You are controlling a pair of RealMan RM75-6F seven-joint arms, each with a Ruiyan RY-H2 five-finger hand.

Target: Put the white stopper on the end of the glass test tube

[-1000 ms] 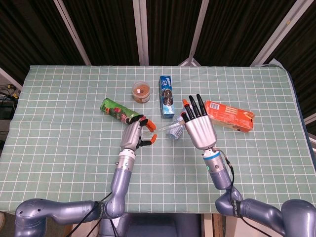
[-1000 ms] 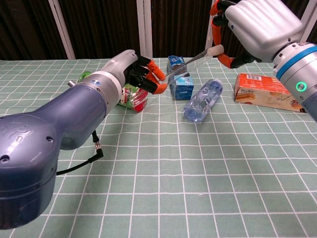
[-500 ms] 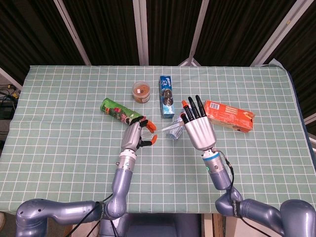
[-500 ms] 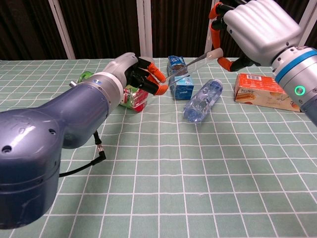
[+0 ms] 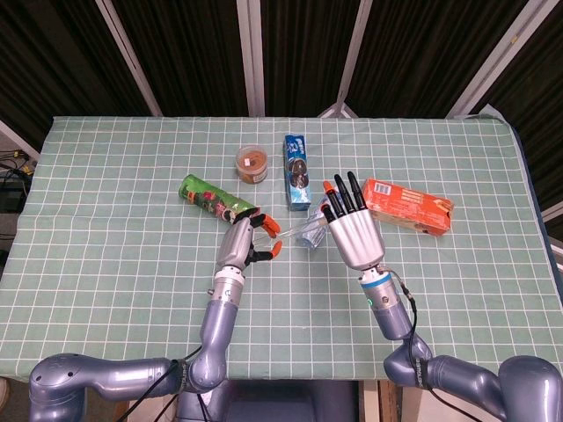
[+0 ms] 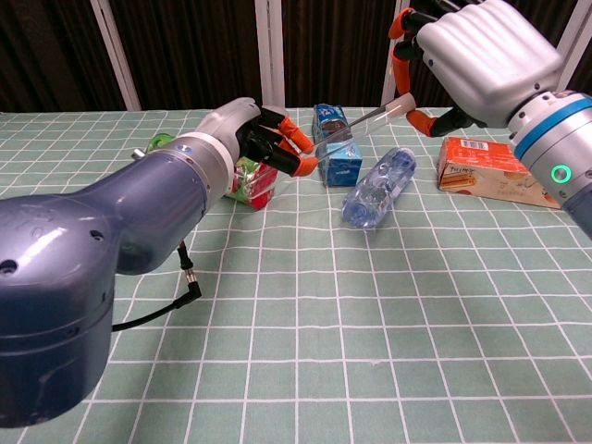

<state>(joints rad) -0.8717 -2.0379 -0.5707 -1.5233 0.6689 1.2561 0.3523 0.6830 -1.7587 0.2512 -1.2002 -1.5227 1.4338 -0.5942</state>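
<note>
Between both hands, glass test tube point(image 6: 356, 127).

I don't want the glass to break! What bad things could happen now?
The glass test tube hangs in the air between the left hand and the right hand, so a loose grip could probably drop it onto the plastic bottle lying below. The white stopper sits at the tube's end by the right hand; pushing it at an angle might snap the thin glass.
</note>
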